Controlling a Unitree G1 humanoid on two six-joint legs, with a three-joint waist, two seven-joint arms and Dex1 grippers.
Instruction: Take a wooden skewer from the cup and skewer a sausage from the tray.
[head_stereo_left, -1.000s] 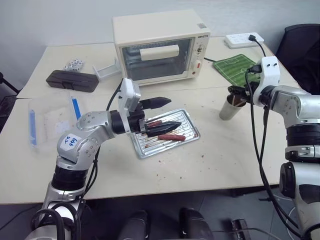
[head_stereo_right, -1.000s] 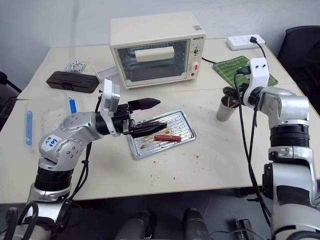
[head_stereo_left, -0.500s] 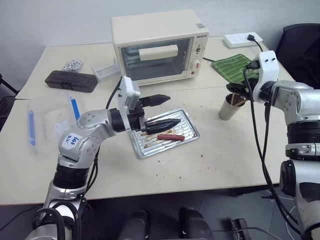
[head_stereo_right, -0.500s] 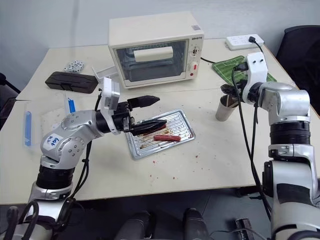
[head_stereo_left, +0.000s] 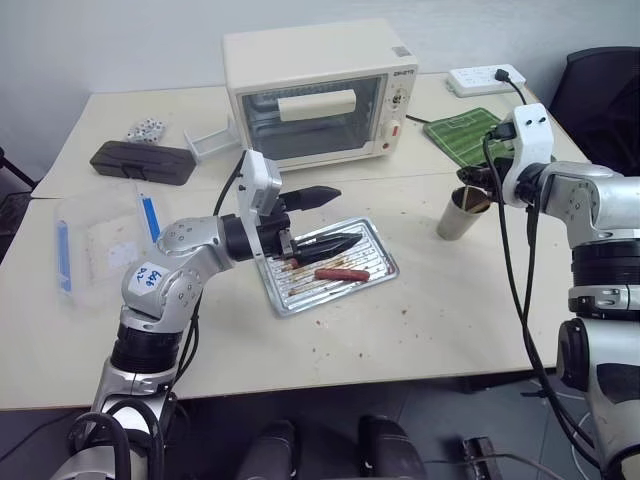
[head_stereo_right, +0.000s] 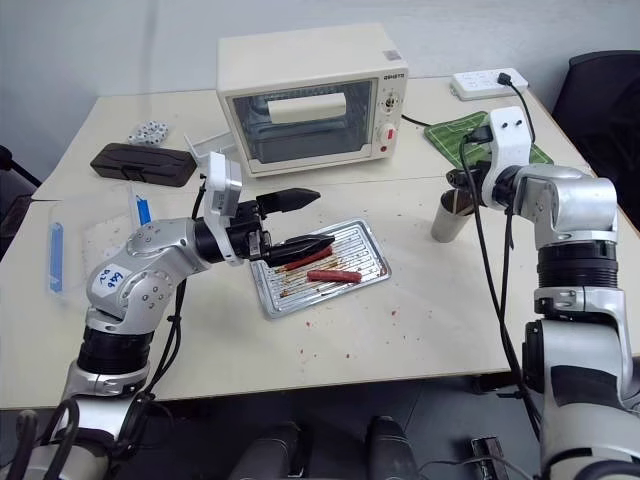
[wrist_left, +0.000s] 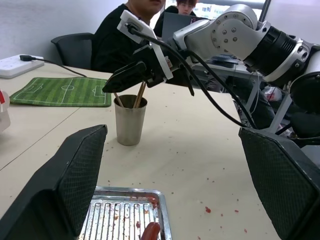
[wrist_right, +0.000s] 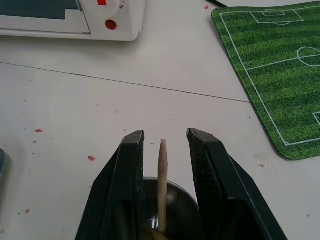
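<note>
Skewer (wrist_right: 162, 185) stands betw. R fingers (wrist_right: 131, 190), gap each side, over cup (wrist_left: 129, 121); L fingers (wrist_left: 75, 185) spread above tray (head_stereo_left: 375, 250).

table (head_stereo_left: 420, 300): we see a pale top, spotted with reddish crumbs
tray (head_stereo_left: 375, 268): lies directly under our left gripper (head_stereo_left: 330, 220)
cup (head_stereo_left: 459, 215): stands just under our right gripper (wrist_right: 165, 145)
toaster oven (head_stereo_left: 320, 90): beyond our left gripper
green mat (head_stereo_left: 465, 130): beyond the cup
plastic box (head_stereo_left: 95, 245): outboard of our left arm
</note>
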